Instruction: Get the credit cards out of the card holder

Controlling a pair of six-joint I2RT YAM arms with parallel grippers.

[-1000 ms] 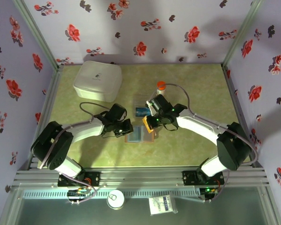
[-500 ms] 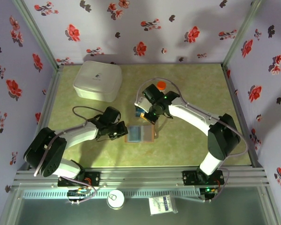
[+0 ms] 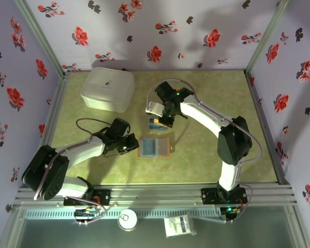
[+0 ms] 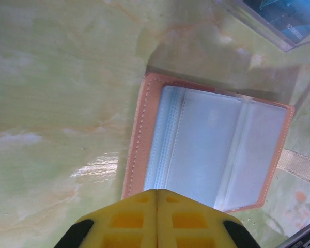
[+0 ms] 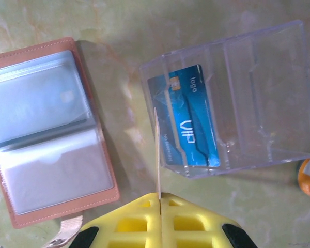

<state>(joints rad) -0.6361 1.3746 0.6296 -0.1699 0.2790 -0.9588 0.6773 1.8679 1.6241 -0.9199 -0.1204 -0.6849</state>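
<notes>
The right claw is seen pinching a thin card edge-on. It has been carried from the right end of the card holder, where it was a second ago, toward the far edge of the table, over the clear tray in which a blue card lies flat. The card holder lies open near the table's middle, just nearer than the tray. The left claw, pressed together, has been drawn slightly back at the holder's left end.

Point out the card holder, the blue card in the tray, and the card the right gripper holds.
card holder (image 5: pixel 49 132), right wrist view, middle fold.
blue card (image 5: pixel 183 116), right wrist view, printed face.
held card (image 5: pixel 157 155), right wrist view, its thin edge.
</notes>
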